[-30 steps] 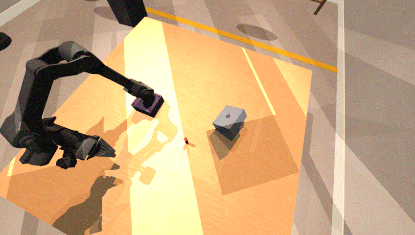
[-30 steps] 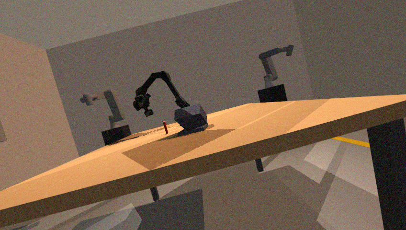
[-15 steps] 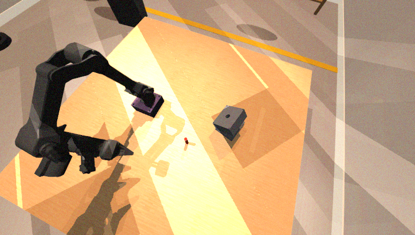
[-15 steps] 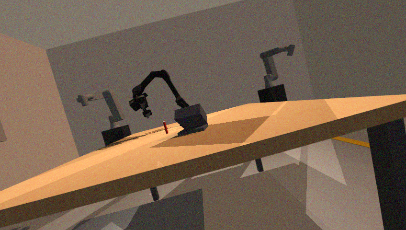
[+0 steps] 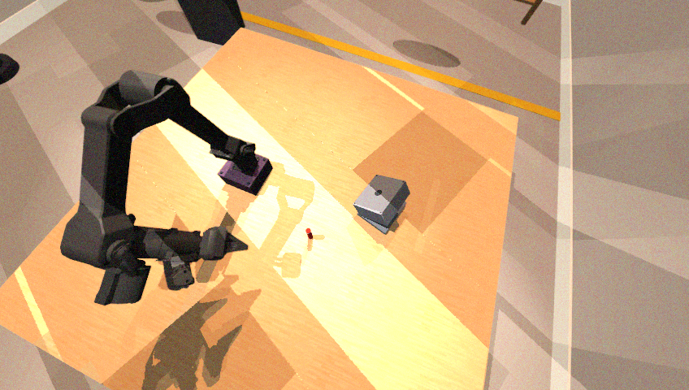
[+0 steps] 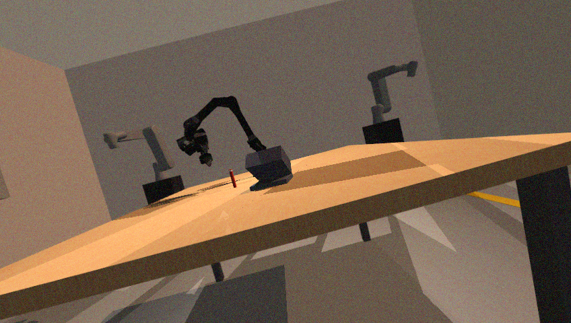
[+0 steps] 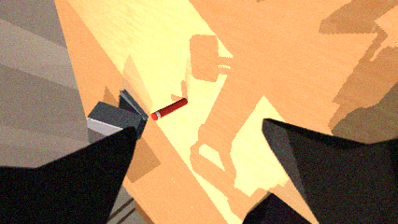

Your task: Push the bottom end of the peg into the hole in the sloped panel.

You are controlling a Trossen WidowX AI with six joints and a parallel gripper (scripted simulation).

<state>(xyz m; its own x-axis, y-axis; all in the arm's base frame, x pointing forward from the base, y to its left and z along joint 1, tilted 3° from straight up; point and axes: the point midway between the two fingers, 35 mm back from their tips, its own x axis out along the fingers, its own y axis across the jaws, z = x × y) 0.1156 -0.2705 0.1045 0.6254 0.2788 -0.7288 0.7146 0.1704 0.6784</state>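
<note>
A small red peg [image 5: 309,233] [image 6: 232,177] [image 7: 169,108] stands upright on the wooden table [image 5: 338,96] [image 6: 360,180] [image 7: 280,47]. To its right in the top camera sits the grey sloped panel block [image 5: 374,202] [image 6: 268,165] [image 7: 114,119], with one round hole [image 5: 378,192] in its face. My gripper [image 5: 243,246] [image 6: 206,159] [image 7: 200,128] is open and empty. It hangs above the table, left of the peg and well apart from it. In the wrist view the peg lies ahead between the two dark fingers, next to the block.
My arm's purple base [image 5: 244,175] stands on the table behind the gripper. Two grey robot arms on dark pedestals [image 6: 162,186] [image 6: 382,130] stand beyond the table. A yellow floor line [image 5: 410,67] runs past the far table edge.
</note>
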